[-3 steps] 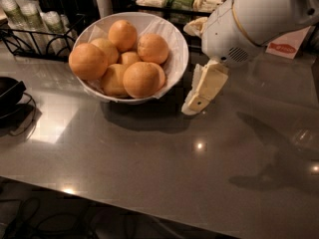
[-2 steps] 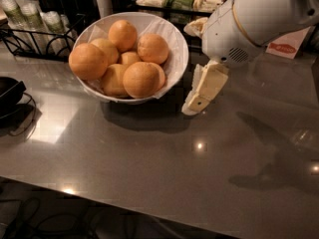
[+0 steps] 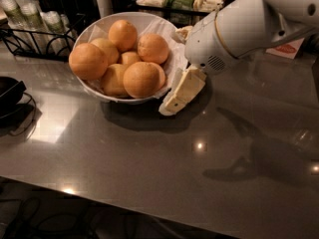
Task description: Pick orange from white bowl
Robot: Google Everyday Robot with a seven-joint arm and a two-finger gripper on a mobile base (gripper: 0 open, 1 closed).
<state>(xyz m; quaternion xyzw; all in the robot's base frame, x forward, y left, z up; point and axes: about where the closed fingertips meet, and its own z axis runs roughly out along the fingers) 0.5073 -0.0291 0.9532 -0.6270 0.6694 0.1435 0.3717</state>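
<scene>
The orange point(image 3: 142, 79) sits at the front of the pile in the white bowl point(image 3: 144, 16), upper left of centre on the grey counter point(image 3: 149, 163). The claw point(image 3: 169, 106) hangs just right of the bowl's rim, low over the counter, and it is open. A red-and-white card point(image 3: 286, 49) at the upper right is too blurred to read.

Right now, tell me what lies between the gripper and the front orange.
In the camera view, only the white bowl rim and its paper liner lie between the gripper, low at the bowl's right, and that orange.
</scene>
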